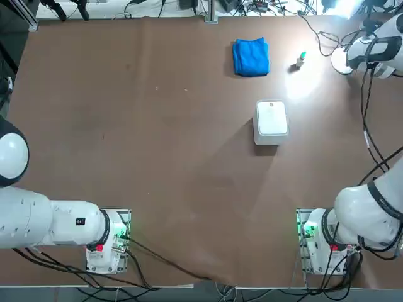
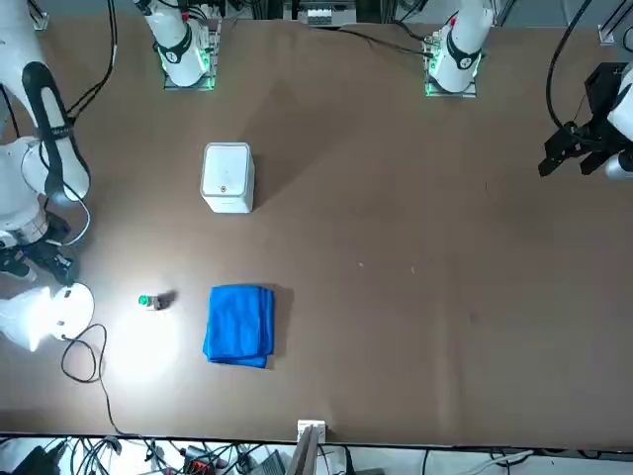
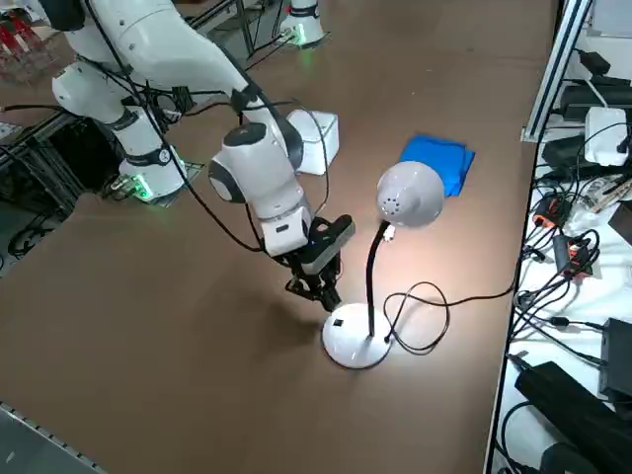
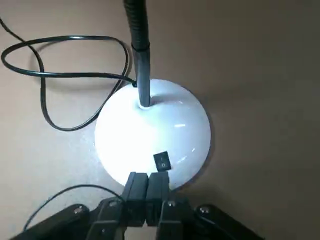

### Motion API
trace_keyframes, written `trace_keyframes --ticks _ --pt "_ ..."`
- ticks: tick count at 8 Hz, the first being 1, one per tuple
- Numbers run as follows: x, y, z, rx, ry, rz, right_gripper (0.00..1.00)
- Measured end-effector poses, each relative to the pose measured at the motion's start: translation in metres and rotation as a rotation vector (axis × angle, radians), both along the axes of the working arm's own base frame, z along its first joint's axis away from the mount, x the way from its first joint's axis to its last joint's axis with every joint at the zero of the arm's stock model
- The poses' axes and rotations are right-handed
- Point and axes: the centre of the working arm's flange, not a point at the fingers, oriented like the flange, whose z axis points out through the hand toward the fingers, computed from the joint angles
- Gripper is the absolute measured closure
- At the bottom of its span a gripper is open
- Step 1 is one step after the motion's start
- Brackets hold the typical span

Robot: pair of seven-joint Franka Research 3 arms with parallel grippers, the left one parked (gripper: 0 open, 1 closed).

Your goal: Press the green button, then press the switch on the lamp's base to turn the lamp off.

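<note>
The right gripper (image 4: 147, 187) hung clenched, empty, over the lamp's base (image 4: 152, 135) rim. The switch (image 4: 161, 161) lay just beside its fingertips. The lamp (image 3: 380, 259) glowed.

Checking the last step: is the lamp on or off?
On: the lamp casts a bright pool on the table; right gripper shut above the switch.

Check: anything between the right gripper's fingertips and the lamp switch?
Nothing. In the right wrist view, only bare white lamp's base separates the shut right gripper from the switch.

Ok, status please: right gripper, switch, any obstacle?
Right gripper shut, just above the lamp's base edge. Switch close ahead, untouched. Lamp lit. Nothing between.
</note>
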Motion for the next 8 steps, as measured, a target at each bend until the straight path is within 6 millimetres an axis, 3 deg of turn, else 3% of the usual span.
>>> trace_keyframes --ticks 8 --pt "0.001 -0.004 -0.017 -0.004 -0.012 -0.006 0.99"
